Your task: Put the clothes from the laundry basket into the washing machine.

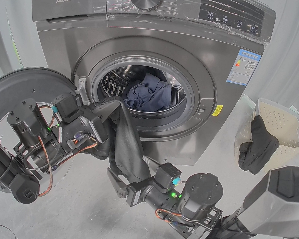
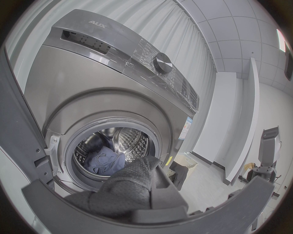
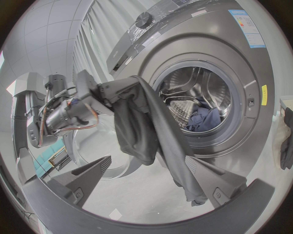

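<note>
Noting nearest first, from the head view. We find the right gripper (image 1: 127, 170) low over the floor (image 1: 74, 216), at 6 o'clock from the drum mouth. Its fingers (image 3: 91, 170) are spread wide and clamp nothing. The tail of a dark grey garment (image 1: 128, 147) hangs down between them and lies against one finger; the other stands apart from the cloth.

Toward 10 o'clock from there, the left gripper (image 1: 103, 114) is closed on the upper end of that same garment, with cloth bunched over its fingers. It sits just at the rim of the drum mouth, at about 8 o'clock on the ring. From the grip the cloth falls in a long fold down the front of the washing machine (image 1: 199, 59), outside the drum.

The door (image 1: 25, 82) stands fully open at 9 o'clock from the mouth, behind the left arm.

Inside the drum (image 1: 112, 82) a blue garment (image 1: 150, 93) lies crumpled, low and near the front lip.

Farthest out, at 3 o'clock from the machine, the laundry basket (image 1: 288, 123) stands on the floor beside it. A black garment (image 1: 258, 148) is draped over its rim on the machine side and hangs down the outside.
</note>
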You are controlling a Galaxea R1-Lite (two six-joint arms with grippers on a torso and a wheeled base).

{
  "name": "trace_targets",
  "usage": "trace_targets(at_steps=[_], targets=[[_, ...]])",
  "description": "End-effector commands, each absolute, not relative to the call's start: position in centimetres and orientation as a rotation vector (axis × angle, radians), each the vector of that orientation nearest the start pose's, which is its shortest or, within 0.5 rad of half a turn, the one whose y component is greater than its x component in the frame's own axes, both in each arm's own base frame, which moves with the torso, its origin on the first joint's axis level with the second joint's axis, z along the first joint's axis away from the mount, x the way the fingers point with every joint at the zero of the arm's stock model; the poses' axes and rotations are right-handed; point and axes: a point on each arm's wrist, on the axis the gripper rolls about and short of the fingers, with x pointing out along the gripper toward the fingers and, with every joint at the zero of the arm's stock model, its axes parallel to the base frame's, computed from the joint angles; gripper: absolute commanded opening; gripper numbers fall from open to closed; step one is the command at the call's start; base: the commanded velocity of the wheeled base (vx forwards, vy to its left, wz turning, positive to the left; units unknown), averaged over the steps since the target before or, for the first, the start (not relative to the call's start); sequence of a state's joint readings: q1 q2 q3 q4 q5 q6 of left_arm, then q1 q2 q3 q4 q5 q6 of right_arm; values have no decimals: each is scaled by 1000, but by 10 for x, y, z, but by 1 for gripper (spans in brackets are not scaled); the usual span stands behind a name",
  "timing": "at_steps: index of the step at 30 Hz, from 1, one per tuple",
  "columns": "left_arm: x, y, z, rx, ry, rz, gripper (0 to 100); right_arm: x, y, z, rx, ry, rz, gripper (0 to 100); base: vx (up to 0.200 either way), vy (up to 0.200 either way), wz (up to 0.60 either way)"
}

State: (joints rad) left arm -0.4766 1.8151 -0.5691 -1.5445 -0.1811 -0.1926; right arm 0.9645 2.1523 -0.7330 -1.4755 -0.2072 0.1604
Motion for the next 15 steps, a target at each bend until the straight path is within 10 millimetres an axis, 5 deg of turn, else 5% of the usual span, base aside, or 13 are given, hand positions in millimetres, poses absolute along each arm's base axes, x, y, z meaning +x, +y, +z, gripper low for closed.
trace_targets(at_steps=[1, 4, 15], targets=[[266, -140, 179, -227, -237, -676, 0, 208, 308, 83, 169, 39, 792, 100, 0, 0, 0], [266, -141, 179, -228, -237, -677, 0, 212, 316, 63, 150, 67, 817, 100, 0, 0, 0], [264, -140, 181, -228, -244, -679, 0, 229, 354, 43, 176, 6, 899, 100, 0, 0, 0]])
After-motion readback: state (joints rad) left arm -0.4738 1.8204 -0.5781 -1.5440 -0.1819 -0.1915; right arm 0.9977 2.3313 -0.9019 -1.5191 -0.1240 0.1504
